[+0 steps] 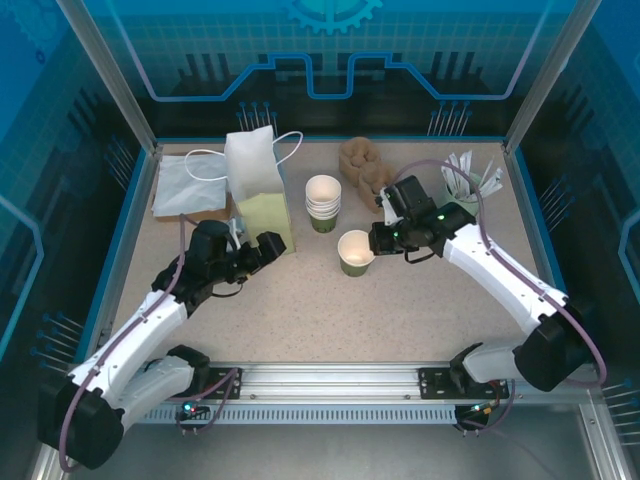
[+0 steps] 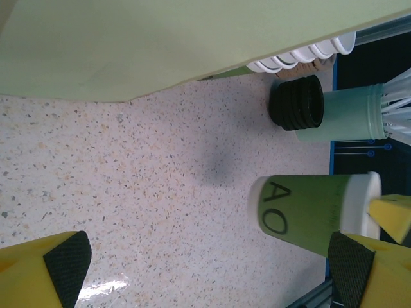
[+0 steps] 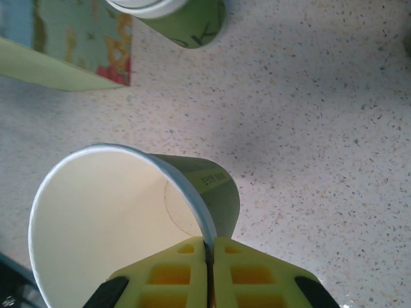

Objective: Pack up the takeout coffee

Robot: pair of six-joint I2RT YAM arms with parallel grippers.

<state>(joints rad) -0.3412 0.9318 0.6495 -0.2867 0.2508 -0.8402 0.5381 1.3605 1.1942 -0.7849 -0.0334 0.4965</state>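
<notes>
The takeout coffee is a single olive-green paper cup (image 1: pixel 356 251) held in the air over mid-table with its top open and its inside white. My right gripper (image 1: pixel 374 240) is shut on its rim: in the right wrist view the two yellow fingers (image 3: pixel 186 269) pinch the cup wall (image 3: pixel 115 218) between them, one inside and one outside. My left gripper (image 1: pixel 268 248) hangs open to the left of the cup, beside the paper bag (image 1: pixel 258 190). From the left wrist the cup (image 2: pixel 308 212) lies ahead near the right finger, with bare table in the open left gripper (image 2: pixel 212 269).
A stack of green cups (image 1: pixel 323 200) stands behind the held cup. Brown cup carriers (image 1: pixel 365 165) and a pale green cup of white sticks (image 1: pixel 465 180) sit at the back right. Black lids (image 2: pixel 297 102) lie beside the stick cup (image 2: pixel 347 115). Flat white bags (image 1: pixel 190 185) lie back left.
</notes>
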